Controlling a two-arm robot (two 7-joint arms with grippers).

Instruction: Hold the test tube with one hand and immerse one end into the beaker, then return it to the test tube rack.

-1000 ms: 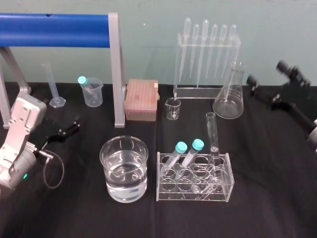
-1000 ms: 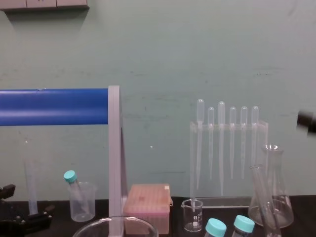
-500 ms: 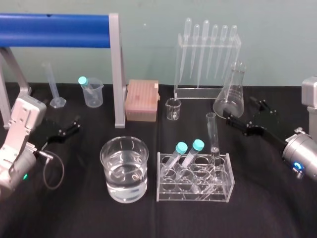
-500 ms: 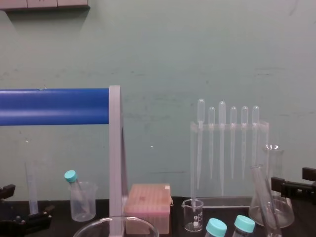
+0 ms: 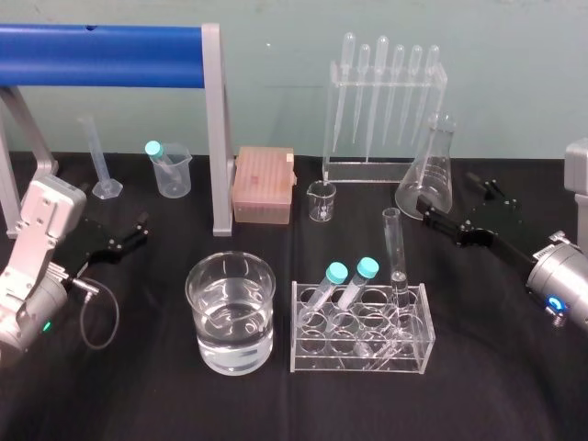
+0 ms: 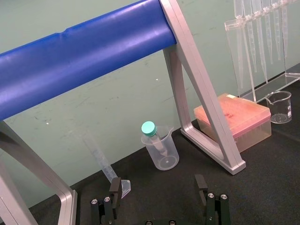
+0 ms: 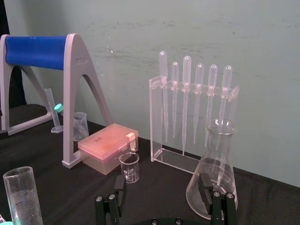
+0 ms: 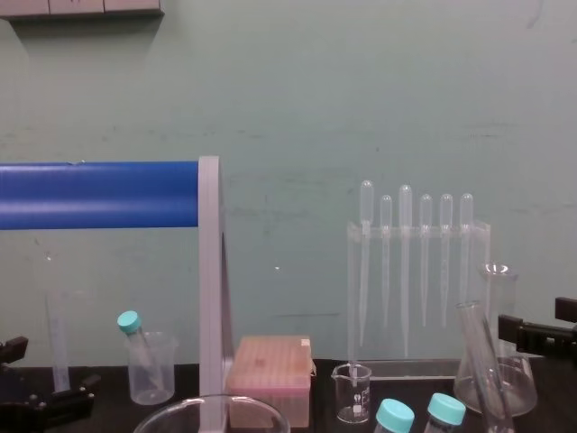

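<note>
Left of empty, spread R gripper (image 5: 446, 193): test tube (image 5: 395, 250) in rack (image 5: 362, 356); L gripper (image 5: 140, 230) parked.

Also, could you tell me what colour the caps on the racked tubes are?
Teal; the caps show best in the head view.

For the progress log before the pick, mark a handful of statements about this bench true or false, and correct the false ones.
1. The test tube stands in the rack. True.
2. The right gripper is shut on the test tube. False: its fingers are open, beside the conical flask and apart from the tube.
3. The beaker holds clear liquid. True.
4. The left gripper hovers over the beaker. False: it sits low at the table's left, fingers open, apart from the beaker.
5. Two teal-capped tubes lean in the rack. True.
</note>
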